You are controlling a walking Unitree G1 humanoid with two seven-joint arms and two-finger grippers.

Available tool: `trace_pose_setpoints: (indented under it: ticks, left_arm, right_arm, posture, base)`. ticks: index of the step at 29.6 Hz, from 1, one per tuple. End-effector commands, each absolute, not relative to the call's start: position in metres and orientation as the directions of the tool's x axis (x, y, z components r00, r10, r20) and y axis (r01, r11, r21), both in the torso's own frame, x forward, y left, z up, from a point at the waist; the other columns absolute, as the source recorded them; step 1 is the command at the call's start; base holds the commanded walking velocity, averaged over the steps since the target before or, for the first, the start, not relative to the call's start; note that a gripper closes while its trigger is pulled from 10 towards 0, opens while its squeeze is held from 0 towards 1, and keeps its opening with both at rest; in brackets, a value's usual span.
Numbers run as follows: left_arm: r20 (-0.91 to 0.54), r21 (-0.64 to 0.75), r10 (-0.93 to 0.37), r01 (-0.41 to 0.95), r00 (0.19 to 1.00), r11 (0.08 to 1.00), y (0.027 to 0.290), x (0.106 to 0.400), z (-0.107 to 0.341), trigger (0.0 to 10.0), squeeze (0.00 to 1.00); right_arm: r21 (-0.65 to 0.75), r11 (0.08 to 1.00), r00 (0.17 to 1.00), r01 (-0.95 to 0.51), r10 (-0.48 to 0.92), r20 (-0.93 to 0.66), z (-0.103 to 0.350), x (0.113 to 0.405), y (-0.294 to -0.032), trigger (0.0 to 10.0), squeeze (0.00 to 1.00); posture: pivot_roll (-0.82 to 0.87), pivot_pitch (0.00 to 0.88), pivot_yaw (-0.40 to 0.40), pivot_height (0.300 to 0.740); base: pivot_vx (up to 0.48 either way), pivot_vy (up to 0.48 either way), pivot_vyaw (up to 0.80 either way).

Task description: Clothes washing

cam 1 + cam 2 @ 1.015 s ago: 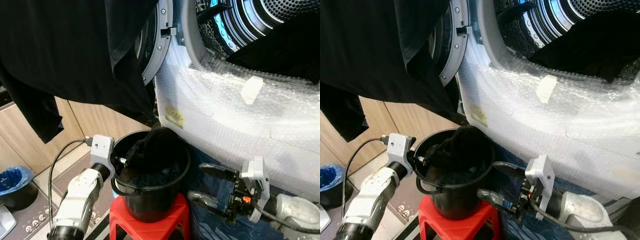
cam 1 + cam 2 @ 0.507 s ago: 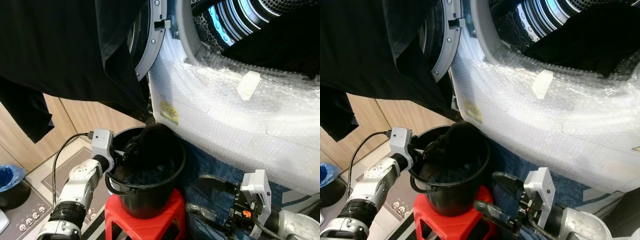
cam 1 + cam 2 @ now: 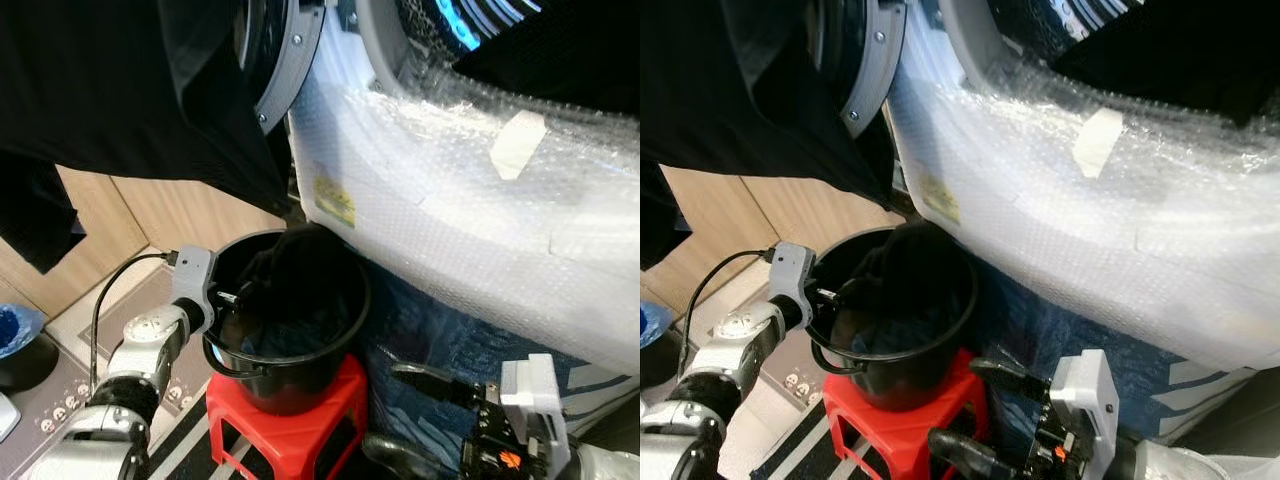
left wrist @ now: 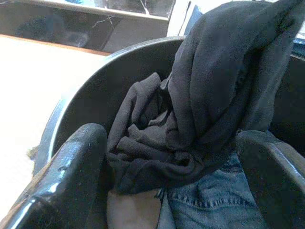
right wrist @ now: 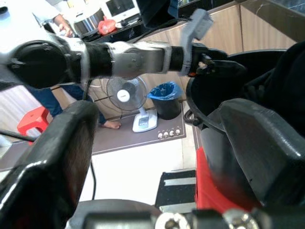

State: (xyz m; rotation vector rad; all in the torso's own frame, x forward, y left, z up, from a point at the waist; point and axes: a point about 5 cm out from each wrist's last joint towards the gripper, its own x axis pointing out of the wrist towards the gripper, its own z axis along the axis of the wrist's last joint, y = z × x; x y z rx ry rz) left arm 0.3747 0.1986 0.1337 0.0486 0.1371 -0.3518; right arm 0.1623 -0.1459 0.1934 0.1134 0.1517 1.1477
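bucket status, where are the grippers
Left gripper inside black bucket, fingers open around dark garment. Right gripper open, low beside red stool, holding nothing. Black cloth draped over washer door above the bucket.

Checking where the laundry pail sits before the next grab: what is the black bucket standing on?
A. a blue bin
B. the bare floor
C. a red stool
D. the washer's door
C: the black bucket of dark clothes rests on the red stool below the bubble-wrapped washer, with the left gripper open at its rim.
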Motion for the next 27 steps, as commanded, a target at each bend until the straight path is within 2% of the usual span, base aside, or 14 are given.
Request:
trace_pose_setpoints:
  ticks: [1, 13, 22, 27]
  left_arm:
    - [-0.163, 0.065, -0.349, 0.363, 0.923, 0.929, 0.202, 0.376, 0.136, 10.0, 0.00]
    - [-0.128, 0.127, -0.429, 0.443, 0.894, 0.887, 0.187, 0.392, 0.166, 10.0, 0.00]
    - [-0.134, 0.205, -0.520, 0.537, 0.843, 0.818, 0.174, 0.400, 0.189, 10.0, 0.00]
    - [-0.149, 0.244, -0.601, 0.618, 0.786, 0.748, 0.162, 0.402, 0.201, 10.0, 0.00]
  right_arm:
    - [0.158, 0.390, 0.386, -0.907, 0.921, -0.055, 0.201, 0.157, -0.143, 10.0, 0.00]
    - [0.132, 0.384, 0.384, -0.914, 0.923, -0.027, 0.218, 0.150, -0.140, 10.0, 0.00]
    - [0.124, 0.356, 0.360, -0.926, 0.933, 0.009, 0.235, 0.138, -0.133, 10.0, 0.00]
    - [0.120, 0.340, 0.346, -0.933, 0.938, 0.030, 0.242, 0.134, -0.129, 10.0, 0.00]
  posture:
    - [-0.18, 0.379, 0.049, 0.740]
    - [-0.22, 0.447, 0.043, 0.740]
    - [-0.24, 0.496, 0.044, 0.740]
    - [-0.27, 0.522, 0.052, 0.740]
  base:
    - [0.000, 0.000, 0.00]
    - [0.000, 0.000, 0.00]
    - [0.000, 0.000, 0.00]
    - [0.000, 0.000, 0.00]
